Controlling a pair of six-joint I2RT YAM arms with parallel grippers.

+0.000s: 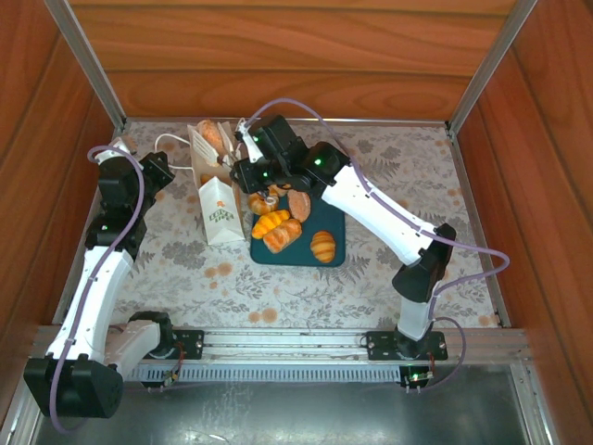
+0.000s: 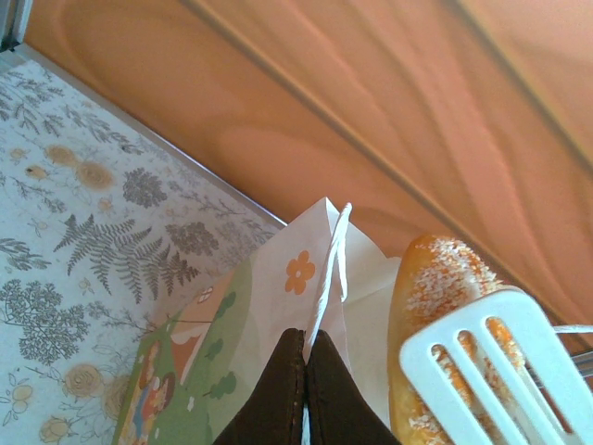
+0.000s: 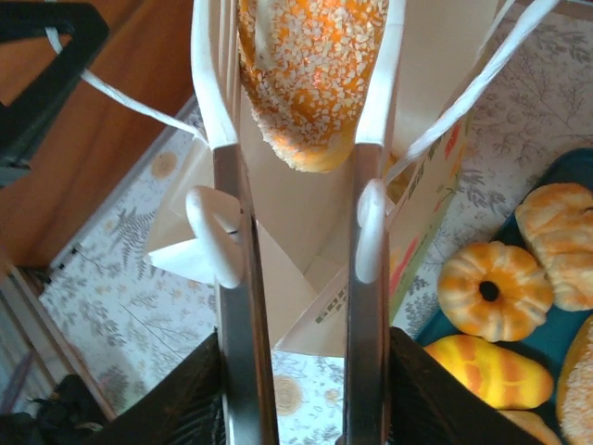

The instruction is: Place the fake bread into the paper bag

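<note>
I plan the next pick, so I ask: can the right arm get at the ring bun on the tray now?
Probably yes, once freed. The ring bun lies uncovered on the teal tray, close beside the right gripper, which now holds a sesame roll over the paper bag.

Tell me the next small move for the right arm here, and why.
Probably open the right gripper's jaws so the seeded roll drops. The roll hangs between them directly over the paper bag's open mouth, while the left gripper pinches the bag's cord handle, apparently steadying it. A ring bun and other pieces wait on the teal tray.
</note>
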